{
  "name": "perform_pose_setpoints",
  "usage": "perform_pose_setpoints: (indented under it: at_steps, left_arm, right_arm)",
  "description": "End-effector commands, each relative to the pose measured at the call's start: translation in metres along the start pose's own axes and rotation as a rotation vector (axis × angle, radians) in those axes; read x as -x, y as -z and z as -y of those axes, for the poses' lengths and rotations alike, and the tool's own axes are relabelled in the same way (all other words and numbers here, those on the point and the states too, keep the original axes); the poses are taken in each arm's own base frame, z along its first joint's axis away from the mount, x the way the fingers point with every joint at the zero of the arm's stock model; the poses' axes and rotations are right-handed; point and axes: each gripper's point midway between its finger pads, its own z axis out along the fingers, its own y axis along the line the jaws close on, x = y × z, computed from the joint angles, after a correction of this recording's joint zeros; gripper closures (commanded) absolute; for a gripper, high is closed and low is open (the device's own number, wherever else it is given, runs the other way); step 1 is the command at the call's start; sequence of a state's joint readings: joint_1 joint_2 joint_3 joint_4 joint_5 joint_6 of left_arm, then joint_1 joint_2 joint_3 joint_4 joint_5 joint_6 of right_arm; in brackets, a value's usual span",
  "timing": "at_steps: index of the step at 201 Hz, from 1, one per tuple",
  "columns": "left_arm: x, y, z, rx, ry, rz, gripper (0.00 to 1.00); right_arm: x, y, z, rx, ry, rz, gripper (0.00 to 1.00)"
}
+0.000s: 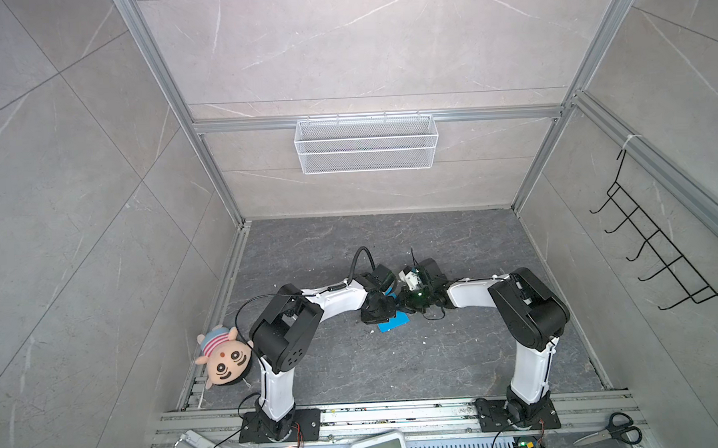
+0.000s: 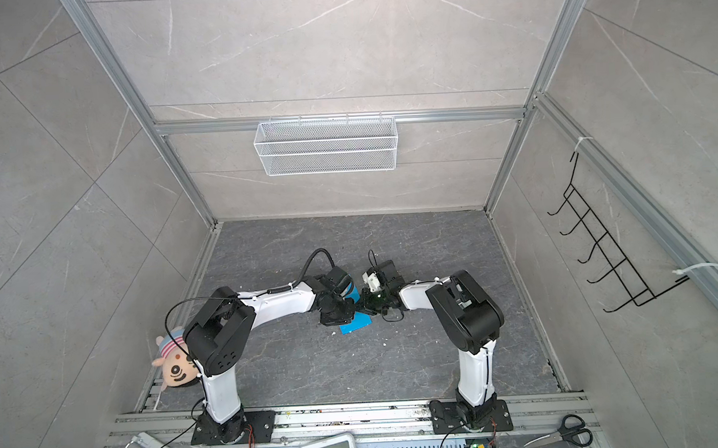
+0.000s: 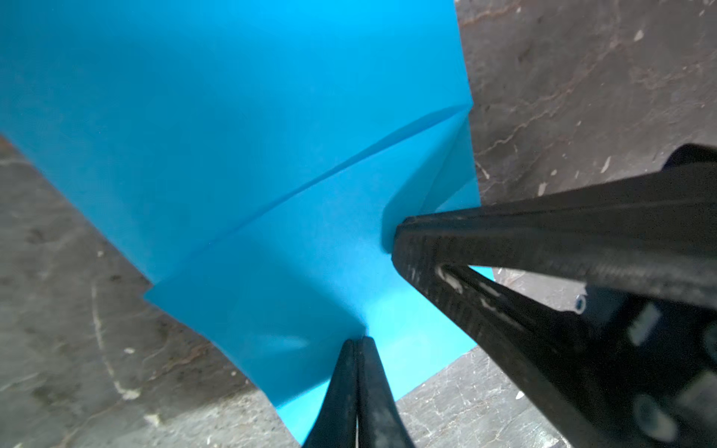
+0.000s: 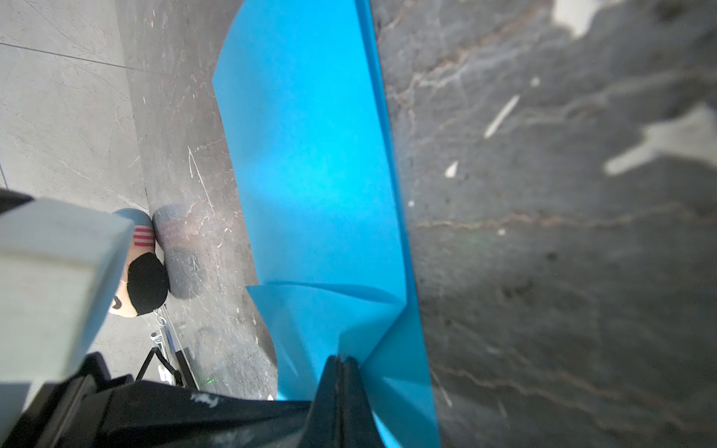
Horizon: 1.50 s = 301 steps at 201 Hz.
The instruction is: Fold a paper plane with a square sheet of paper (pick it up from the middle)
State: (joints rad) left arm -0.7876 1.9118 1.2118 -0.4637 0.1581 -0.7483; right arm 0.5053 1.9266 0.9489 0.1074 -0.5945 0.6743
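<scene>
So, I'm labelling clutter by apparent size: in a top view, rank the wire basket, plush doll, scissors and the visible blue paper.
1. wire basket
2. plush doll
3. scissors (as long but thin, nearer the camera: that pair is unsure)
4. square sheet of paper, partly hidden

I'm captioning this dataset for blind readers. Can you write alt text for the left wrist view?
A partly folded blue paper sheet with a diagonal crease fills most of the view, over a dark marbled table. The left gripper is shut and presses on top of it, and the right gripper, also shut, presses down on it close by.
</scene>
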Motion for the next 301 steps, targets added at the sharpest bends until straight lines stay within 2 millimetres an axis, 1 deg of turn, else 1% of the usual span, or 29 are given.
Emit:
perform_pose_setpoints:
  at_steps: [1, 41, 78, 125, 161, 189, 201, 211, 243, 255, 269, 282, 301]
  left_arm:
    - [-0.023, -0.005, -0.022, 0.079, 0.033, -0.066, 0.92]
    - [-0.043, -0.003, -0.034, 0.123, 0.048, -0.106, 0.93]
    - [-0.055, 0.003, -0.042, 0.165, 0.055, -0.13, 0.93]
    - [-0.063, 0.007, -0.047, 0.197, 0.07, -0.15, 0.94]
    - [-0.068, 0.014, -0.041, 0.203, 0.062, -0.167, 0.95]
    - [-0.072, 0.017, -0.048, 0.242, 0.061, -0.179, 0.97]
    - [-0.07, 0.02, -0.045, 0.234, 0.052, -0.176, 0.98]
    - [-0.066, 0.025, -0.039, 0.214, 0.034, -0.159, 0.98]
    - [-0.038, 0.051, -0.01, 0.116, -0.003, -0.034, 0.98]
    - [-0.026, 0.056, -0.003, 0.089, -0.006, 0.017, 0.98]
    - [-0.016, 0.055, 0.001, 0.073, 0.018, 0.06, 0.98]
    - [-0.01, 0.048, 0.011, 0.027, 0.034, 0.072, 0.98]
    - [-0.007, 0.035, 0.015, 0.024, 0.043, 0.053, 0.98]
  right_arm:
    - [-0.019, -0.01, 0.046, -0.171, -0.082, -0.044, 0.95]
    - [-0.02, -0.01, 0.048, -0.176, -0.087, -0.047, 0.95]
    - [-0.021, -0.011, 0.051, -0.184, -0.094, -0.049, 0.95]
    - [-0.02, -0.011, 0.051, -0.185, -0.096, -0.049, 0.95]
    - [-0.02, -0.011, 0.051, -0.187, -0.096, -0.05, 0.95]
    - [-0.02, -0.011, 0.051, -0.187, -0.098, -0.049, 0.95]
    - [-0.019, -0.011, 0.05, -0.186, -0.097, -0.047, 0.95]
    - [-0.019, -0.011, 0.05, -0.185, -0.098, -0.047, 0.95]
    - [-0.016, -0.01, 0.043, -0.161, -0.081, -0.042, 0.95]
    - [-0.014, -0.01, 0.039, -0.143, -0.074, -0.038, 0.95]
    - [-0.012, -0.01, 0.034, -0.119, -0.065, -0.035, 0.95]
    - [-0.01, -0.01, 0.03, -0.105, -0.057, -0.03, 0.95]
    - [-0.008, -0.009, 0.025, -0.088, -0.046, -0.025, 0.95]
